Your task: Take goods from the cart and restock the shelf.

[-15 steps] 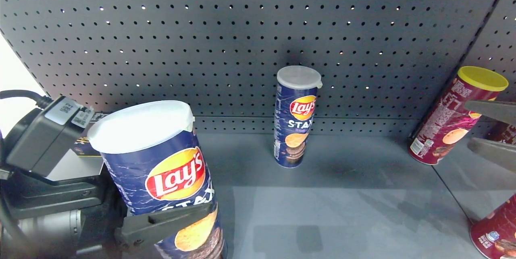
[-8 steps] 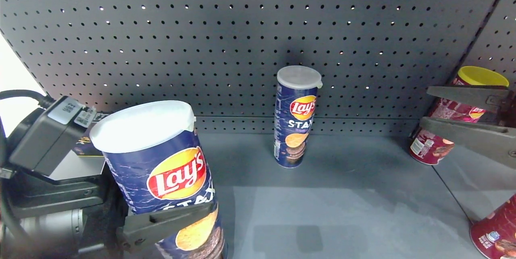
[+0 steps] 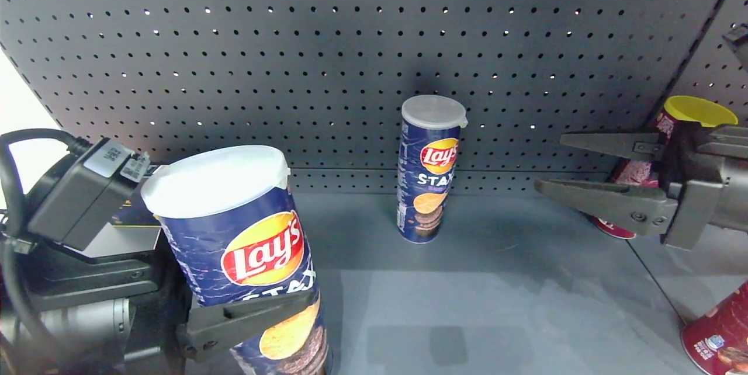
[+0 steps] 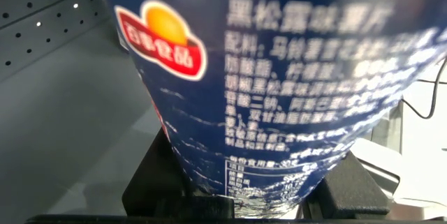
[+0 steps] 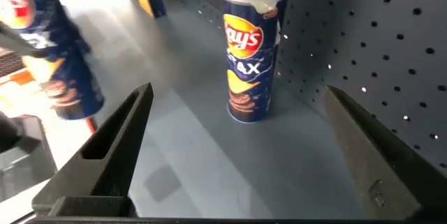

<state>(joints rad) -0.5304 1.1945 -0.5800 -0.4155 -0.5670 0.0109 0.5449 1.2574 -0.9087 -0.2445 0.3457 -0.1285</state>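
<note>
On my head camera the left gripper [image 3: 274, 311] sits at about 8 o'clock, closed on a blue chip can [image 3: 234, 235] with a white lid. One dark finger crosses the front of the can's lower half and the other is hidden behind it. The can's base runs off the bottom of the picture, so I cannot tell whether it touches the shelf floor [image 3: 467, 305]. On the left wrist camera the same can fills most of the picture, its printed back facing the lens and the gripper body showing dark beneath it.

A second blue can [image 3: 429, 170] stands upright near the centre, toward 12 o'clock, close to the pegboard back wall [image 3: 350, 42] and well apart from the one I am holding. The right gripper [image 3: 549, 163] is at 3 o'clock with its fingers spread wide and nothing between them, tips pointing toward that standing can but short of it. On the right wrist camera the standing can sits framed between the two open fingers, farther along the shelf.

Behind the right gripper, at about 2 o'clock, a red can with a yellow lid [image 3: 698, 111] stands in the back corner, partly covered by the gripper. Another red can [image 3: 721, 334] shows at 4 o'clock, cut off by the edge
</note>
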